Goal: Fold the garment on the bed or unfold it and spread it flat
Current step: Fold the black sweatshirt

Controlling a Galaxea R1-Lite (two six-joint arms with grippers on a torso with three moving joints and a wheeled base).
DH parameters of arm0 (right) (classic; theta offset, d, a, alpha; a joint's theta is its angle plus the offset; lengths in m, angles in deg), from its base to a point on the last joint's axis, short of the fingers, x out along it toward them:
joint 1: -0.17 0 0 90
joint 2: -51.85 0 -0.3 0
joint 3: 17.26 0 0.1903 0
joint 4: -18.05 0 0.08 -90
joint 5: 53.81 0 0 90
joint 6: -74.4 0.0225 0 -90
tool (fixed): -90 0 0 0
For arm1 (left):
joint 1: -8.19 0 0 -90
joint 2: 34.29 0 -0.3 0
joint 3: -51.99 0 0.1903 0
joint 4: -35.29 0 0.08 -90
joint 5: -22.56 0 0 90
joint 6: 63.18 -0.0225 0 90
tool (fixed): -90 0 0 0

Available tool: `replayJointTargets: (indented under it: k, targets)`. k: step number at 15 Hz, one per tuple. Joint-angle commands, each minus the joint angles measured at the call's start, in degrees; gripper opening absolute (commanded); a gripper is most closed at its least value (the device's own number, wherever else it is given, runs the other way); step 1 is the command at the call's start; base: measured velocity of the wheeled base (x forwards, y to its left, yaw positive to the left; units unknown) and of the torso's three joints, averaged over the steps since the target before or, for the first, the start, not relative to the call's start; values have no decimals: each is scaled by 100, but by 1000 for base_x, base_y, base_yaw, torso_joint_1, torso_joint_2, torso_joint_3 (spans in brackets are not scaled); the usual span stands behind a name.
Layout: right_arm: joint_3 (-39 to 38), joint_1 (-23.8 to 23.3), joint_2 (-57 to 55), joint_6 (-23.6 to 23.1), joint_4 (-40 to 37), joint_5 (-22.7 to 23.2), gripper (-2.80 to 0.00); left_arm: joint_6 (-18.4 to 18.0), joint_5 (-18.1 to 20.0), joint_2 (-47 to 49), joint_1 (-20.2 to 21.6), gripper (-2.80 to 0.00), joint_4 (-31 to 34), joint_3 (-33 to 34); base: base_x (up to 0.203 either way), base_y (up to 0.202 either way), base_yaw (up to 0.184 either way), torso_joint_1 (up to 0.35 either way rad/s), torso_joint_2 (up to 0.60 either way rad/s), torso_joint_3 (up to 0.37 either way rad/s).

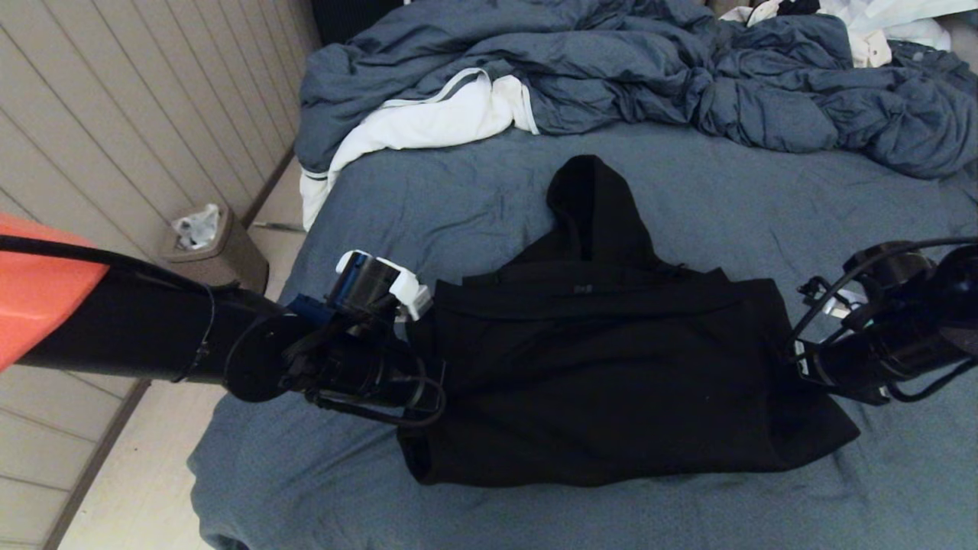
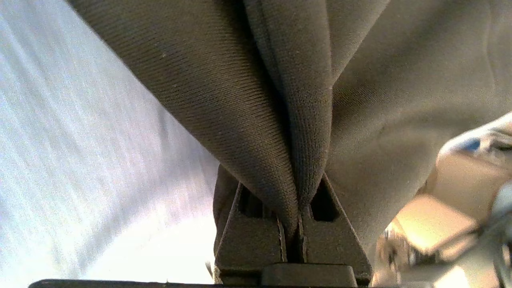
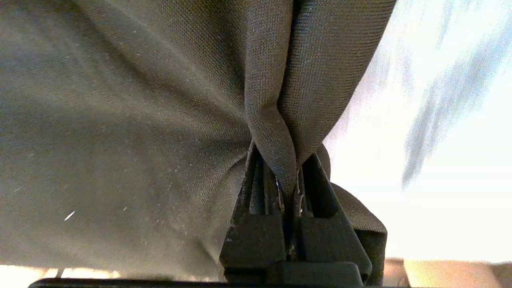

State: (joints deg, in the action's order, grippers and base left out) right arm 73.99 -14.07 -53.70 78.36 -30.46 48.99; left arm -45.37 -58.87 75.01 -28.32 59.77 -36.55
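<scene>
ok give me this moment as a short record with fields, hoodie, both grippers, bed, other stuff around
garment: black hoodie on the bed, hood pointing to the far side
left gripper: shut on hoodie fabric at its left edge
right gripper: shut on hoodie fabric at its right edge
bed: blue-grey sheet
far side: rumpled duvet, white cloth
floor: bin

Plain black garment [image 1: 611,367] on a blue-grey bed [image 1: 458,198].
</scene>
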Motion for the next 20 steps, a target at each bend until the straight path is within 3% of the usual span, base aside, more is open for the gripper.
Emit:
replayJointTargets:
  k: [1,7,12,13,15,20]
  targets:
    - [-440,-66,388,-54,35,47,-280,23,11,-334,-87,-280,-81,384,0,0,0,0,0,0]
    - [-1824,-500,667,-469,994,58,-280,269,-224,-423,-448,-280,-1086,1364,0,0,0,0,0,0]
    - [-2032,-598,737,-590,1196,73,-280,408,-233,-445,-497,-280,-1350,1534,0,0,0,0,0,0]
    - [-2042,-589,746,-598,1196,73,0,408,-242,-469,-497,0,-1356,1543,0,0,0,0,0,0]
    - [-2064,-589,799,-590,1196,73,0,443,-437,-479,-497,0,-1451,1625,0,0,0,0,0,0]
    - [-2054,-789,1194,-575,1263,293,0,467,-474,-934,-497,0,-1550,1830,0,0,0,0,0,0]
